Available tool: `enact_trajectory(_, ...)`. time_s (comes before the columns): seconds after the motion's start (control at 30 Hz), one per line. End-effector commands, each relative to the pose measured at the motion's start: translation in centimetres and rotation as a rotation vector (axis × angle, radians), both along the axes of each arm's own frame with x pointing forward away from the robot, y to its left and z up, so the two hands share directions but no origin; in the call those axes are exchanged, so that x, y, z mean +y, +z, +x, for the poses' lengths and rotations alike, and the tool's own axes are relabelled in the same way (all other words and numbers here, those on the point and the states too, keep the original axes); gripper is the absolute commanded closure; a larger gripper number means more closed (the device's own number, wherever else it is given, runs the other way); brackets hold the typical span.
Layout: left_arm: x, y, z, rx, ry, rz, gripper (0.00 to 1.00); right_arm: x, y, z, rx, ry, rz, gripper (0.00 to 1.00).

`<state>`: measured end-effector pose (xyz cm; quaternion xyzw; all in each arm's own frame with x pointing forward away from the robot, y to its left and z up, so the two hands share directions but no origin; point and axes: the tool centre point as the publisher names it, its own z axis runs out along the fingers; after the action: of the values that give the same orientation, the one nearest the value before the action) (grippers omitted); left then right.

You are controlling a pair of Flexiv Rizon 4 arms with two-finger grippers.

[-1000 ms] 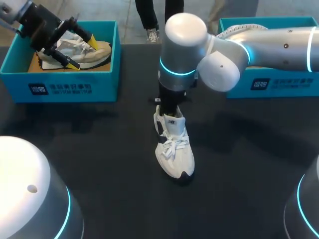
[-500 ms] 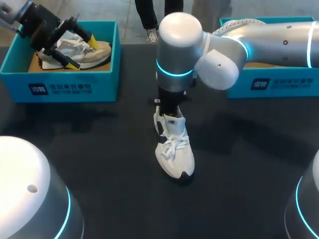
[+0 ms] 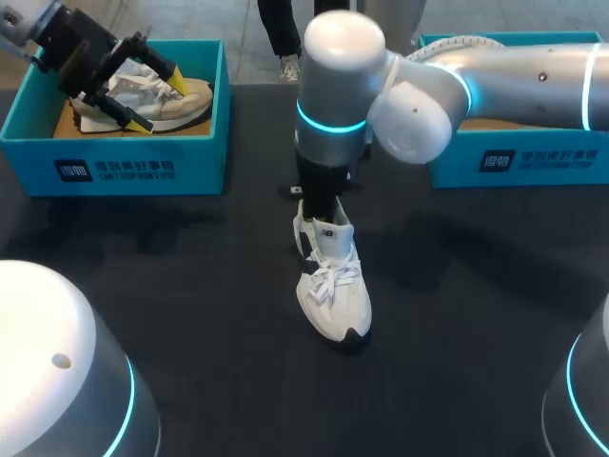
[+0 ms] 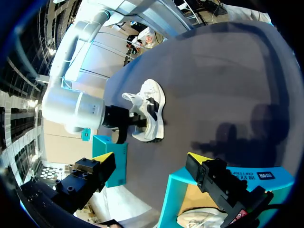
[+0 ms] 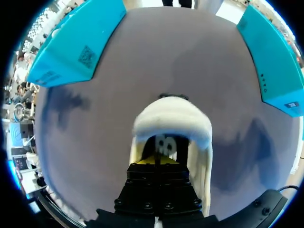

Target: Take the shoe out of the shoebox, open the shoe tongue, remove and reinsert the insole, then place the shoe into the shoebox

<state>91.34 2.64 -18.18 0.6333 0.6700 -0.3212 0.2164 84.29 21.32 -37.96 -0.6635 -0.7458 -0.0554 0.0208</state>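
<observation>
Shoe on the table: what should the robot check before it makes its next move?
1. Shoe out of its box, on the table: ok.
2. Shoe standing on its sole, laces up: ok.
3. Right tool at the shoe's opening, heel end: ok.
4. Right tool gripping the tongue or insole: cannot tell.
5. Left tool open, away from the shoe, over the left shoebox: ok.
</observation>
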Motion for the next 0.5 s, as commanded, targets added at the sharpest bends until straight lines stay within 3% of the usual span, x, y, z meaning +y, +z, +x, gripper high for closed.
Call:
enact_trajectory(0.03, 0.0, 0.0, 0.0, -0.001, 0.0, 0.003, 0.0, -0.5, 1.6, 0.0, 0.06, 0.018, 0.014, 1.0)
enact_trajectory(0.37, 0.0, 0.0, 0.0, -0.001, 0.0, 0.003, 0.0, -0.8, 4.1, -1.0, 0.14, 0.015, -0.064, 1.0)
enact_trajectory(0.5, 0.0, 0.0, 0.0, -0.001, 0.0, 0.003, 0.0, -0.8, 4.1, -1.0, 0.14, 0.015, -0.064, 1.0)
